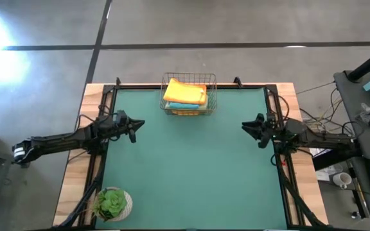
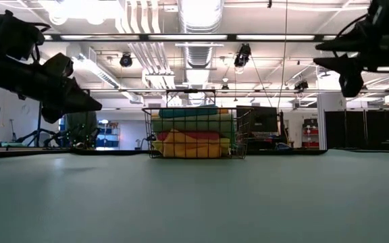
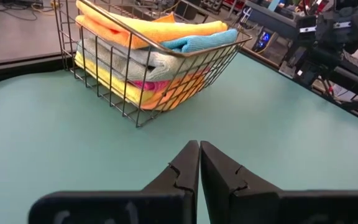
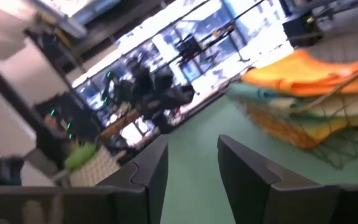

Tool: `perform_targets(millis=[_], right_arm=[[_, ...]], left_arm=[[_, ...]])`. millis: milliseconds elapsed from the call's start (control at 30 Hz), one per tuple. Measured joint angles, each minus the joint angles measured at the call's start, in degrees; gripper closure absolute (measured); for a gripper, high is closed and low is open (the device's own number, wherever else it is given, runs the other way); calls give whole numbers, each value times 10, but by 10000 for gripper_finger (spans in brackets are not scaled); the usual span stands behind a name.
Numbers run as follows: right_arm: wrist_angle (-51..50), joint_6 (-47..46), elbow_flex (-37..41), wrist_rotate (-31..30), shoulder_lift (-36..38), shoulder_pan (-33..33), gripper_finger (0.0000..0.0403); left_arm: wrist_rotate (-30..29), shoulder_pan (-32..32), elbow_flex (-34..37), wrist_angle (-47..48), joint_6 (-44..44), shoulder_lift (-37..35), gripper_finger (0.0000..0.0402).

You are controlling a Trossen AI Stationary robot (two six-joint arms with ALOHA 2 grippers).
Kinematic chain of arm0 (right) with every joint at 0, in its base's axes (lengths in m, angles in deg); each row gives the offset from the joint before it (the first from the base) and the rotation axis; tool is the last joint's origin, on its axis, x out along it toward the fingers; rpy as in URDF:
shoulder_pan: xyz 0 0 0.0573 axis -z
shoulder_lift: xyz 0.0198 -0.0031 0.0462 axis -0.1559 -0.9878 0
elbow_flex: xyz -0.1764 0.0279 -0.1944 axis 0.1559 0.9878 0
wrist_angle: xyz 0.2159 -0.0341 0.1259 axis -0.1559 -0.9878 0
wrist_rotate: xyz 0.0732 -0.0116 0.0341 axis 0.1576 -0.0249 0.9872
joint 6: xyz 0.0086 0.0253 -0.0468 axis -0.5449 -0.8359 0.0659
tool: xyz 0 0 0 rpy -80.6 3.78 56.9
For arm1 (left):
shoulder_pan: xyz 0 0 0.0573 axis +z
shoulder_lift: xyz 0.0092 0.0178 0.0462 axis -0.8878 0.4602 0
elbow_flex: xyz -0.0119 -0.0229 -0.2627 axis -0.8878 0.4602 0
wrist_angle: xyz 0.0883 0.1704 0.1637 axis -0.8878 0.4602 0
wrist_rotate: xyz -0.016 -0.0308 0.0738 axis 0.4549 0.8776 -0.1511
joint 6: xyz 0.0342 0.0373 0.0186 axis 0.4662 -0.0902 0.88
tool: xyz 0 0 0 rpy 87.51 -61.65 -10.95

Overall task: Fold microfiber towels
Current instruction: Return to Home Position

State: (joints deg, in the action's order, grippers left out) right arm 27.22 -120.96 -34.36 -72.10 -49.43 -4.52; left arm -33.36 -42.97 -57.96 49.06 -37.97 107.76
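Several folded microfiber towels lie stacked in a wire basket (image 1: pixel 189 95) at the far middle of the green mat: an orange one (image 1: pixel 185 92) on top, teal below it, then pale grey-green, pink, yellow and orange (image 3: pixel 151 62). My left gripper (image 1: pixel 138 124) is shut and empty above the mat's left side, left of the basket and nearer. My right gripper (image 1: pixel 245 128) is open and empty above the mat's right side; its fingers (image 4: pixel 191 162) stand apart.
A small potted green plant (image 1: pixel 112 204) stands at the table's near left corner. The wire basket (image 2: pixel 193 131) stands at the far edge. Bare green mat (image 1: pixel 191 173) lies between the two arms. Desks with gear stand off the table's right side.
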Motion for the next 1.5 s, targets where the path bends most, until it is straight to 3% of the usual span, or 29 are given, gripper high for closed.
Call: perform_targets(millis=[233,633,1500], right_arm=[[-11,34,23,85,11,0,273],[-16,168,23,84,-15,0,273],[-12,170,23,84,-48,1,273]], left_arm=[[0,0,0,0,0,13,402],[0,0,0,0,0,44,402],[0,0,0,0,1,134,402]])
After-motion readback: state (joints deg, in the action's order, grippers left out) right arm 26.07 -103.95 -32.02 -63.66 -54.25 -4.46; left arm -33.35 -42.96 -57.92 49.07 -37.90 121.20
